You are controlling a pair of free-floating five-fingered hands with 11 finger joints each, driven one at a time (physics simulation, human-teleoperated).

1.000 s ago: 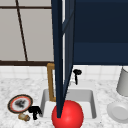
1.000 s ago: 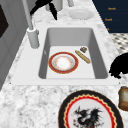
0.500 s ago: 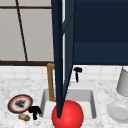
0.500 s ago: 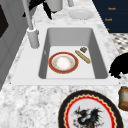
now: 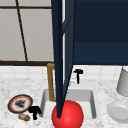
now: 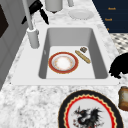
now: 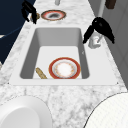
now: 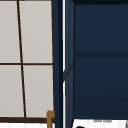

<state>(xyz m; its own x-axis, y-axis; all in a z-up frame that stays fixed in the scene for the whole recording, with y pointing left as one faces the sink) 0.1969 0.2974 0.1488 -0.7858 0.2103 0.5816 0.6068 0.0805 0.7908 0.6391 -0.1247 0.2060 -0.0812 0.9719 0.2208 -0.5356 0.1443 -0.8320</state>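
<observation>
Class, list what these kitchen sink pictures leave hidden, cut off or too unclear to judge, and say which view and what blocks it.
- Front view: the sink basin floor is partly hidden behind the red ball and the dark cabinet door.
- Left side view: the small brown jar is cut by the right edge.
- Front view: whether the left robot hand touches the jar is too unclear.
- Right side view: the right robot hand covers part of the faucet base.

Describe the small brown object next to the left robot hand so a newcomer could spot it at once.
Start at the sink; on the counter left of it lies a dragon-patterned plate. Just before that plate, beside the left robot hand, sits a small brown jar, the one squat, tan cylinder there.
</observation>
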